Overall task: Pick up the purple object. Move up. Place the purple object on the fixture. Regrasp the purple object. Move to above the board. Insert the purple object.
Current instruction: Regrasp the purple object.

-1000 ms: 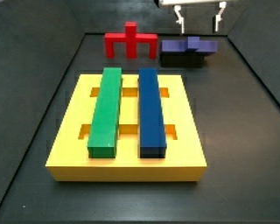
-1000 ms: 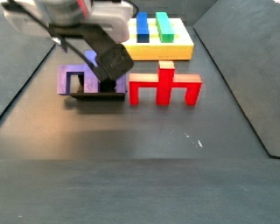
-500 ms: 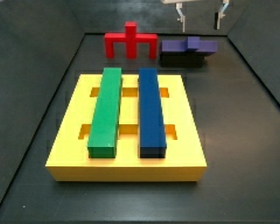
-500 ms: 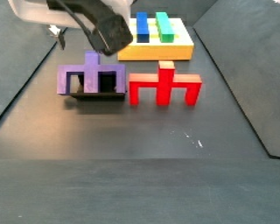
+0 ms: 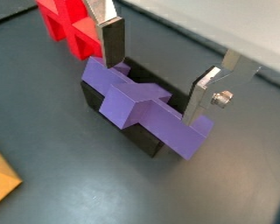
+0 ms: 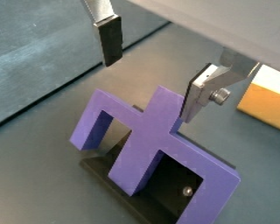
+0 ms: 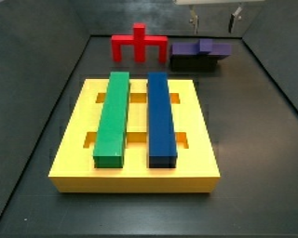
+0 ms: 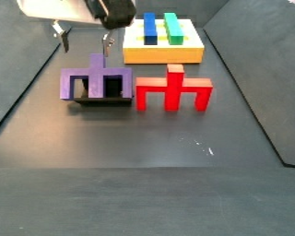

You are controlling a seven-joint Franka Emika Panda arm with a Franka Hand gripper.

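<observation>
The purple object [image 8: 99,83] leans at a slant on the black fixture [image 8: 103,102], stem pointing up and legs down. Both wrist views show it close, the purple object [image 5: 136,101] over the fixture [image 5: 140,136], and the purple object [image 6: 143,149] from its flat side. My gripper [image 8: 86,43] hangs open above the stem with nothing between its fingers and touches nothing. One finger [image 5: 111,39] and its mate stand on either side of the piece, clear of it. In a side view the gripper [image 7: 214,15] sits at the top edge over the purple object [image 7: 201,46]. The yellow board [image 7: 77,139] lies nearer that camera.
A red piece [image 8: 175,89] of similar shape stands right beside the fixture, also the red piece [image 7: 139,42]. The board carries a long green bar [image 7: 111,116] and a long blue bar [image 7: 162,116]. Dark walls close in the floor on both sides.
My gripper has turned above the purple object, staying open. The purple object stays on the fixture and has not moved.
</observation>
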